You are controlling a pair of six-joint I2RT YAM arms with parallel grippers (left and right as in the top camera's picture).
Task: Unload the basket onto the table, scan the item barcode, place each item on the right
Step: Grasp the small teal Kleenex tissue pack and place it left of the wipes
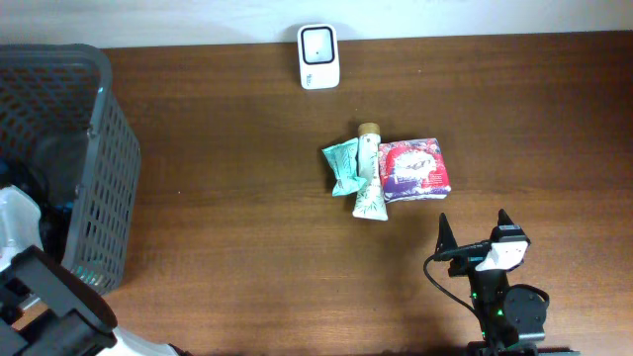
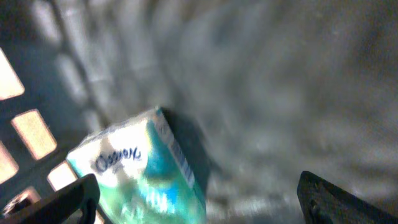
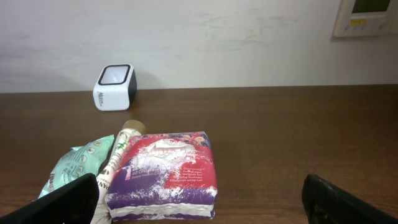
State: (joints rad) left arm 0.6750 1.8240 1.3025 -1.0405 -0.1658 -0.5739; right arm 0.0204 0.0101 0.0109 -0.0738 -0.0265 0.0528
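My right gripper (image 1: 474,229) stands wide open and holds nothing. My left gripper (image 2: 196,206) is spread just as wide and is also empty, down inside the grey basket (image 1: 109,148) far to the left of the scanner (image 1: 318,44). It hangs over a blue-and-white tissue pack (image 2: 137,168), though that view is blurred.

The main risk is that the three items are bunched together. The red and purple pack (image 1: 413,169) touches the tube (image 1: 368,173), and the tube lies against the green pouch (image 1: 342,166). If I close on the pack carelessly I could drag the tube along or pinch both. The pack also looks soft, so it may sag in my grip. I can see no barcode on any face, so I might show the scanner the wrong side.

The pack, which I take to be the item, lies on my side of the scanner and a little to its right. My right fingers are farther from the scanner again, near the pack but not touching it.
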